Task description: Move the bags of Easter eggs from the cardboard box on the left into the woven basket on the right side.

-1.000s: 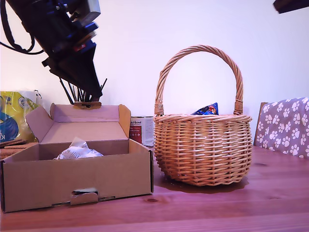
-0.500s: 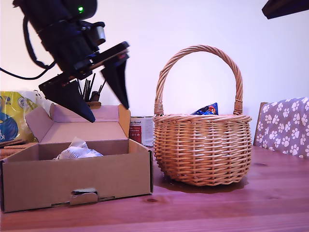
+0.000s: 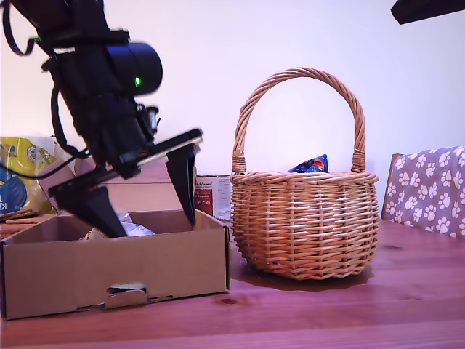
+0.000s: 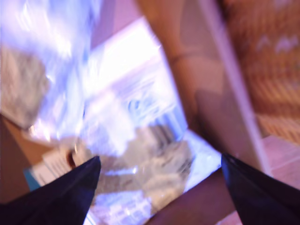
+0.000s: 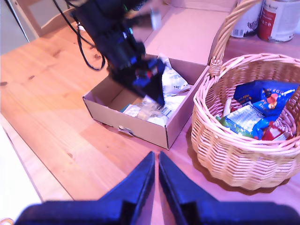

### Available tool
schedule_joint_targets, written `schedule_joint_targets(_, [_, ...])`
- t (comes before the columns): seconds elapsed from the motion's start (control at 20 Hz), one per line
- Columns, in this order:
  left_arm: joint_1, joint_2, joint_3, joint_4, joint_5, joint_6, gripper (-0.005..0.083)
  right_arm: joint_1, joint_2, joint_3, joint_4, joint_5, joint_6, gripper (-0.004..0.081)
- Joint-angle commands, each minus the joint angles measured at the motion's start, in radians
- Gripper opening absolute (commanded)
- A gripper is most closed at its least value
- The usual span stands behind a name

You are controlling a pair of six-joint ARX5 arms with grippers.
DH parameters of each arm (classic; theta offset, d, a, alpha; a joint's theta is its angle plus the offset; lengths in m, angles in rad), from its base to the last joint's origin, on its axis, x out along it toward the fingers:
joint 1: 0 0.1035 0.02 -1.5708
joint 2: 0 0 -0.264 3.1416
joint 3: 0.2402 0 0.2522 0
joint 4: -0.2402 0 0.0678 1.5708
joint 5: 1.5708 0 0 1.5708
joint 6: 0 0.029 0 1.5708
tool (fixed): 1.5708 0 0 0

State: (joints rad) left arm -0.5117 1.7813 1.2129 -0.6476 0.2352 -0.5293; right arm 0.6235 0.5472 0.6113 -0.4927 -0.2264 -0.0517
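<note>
Silver bag point(image 3: 134, 227) lies in the box point(image 3: 116, 273), near the worktop's front edge; blue bag point(image 5: 265, 93) already in the basket point(image 3: 305, 229). My first hand point(image 3: 145, 211) spread wide, tips inside the box over the bag. My second hand point(image 5: 157, 180) nearly closed, empty, well apart. Risk: crinkly foil slips, or a fingertip catches the box wall.

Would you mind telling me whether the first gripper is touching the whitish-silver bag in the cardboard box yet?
Cannot tell. In the exterior view my first gripper dips behind the cardboard box wall; the blurred first wrist view shows the whitish-silver bag between open jaws.
</note>
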Motion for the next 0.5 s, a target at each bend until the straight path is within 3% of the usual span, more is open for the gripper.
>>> schedule_joint_targets(0.0, [-0.005,0.019,0.002,-0.018,0.000,-0.023,0.0748,0.006,-0.001,0.002,0.009,-0.004,-0.010,-0.0013])
schedule_joint_targets(0.45, [-0.005,0.139,0.003,-0.012,-0.046,-0.027,0.0748,0.007,-0.001,0.002,0.009,-0.009,-0.028,-0.0013])
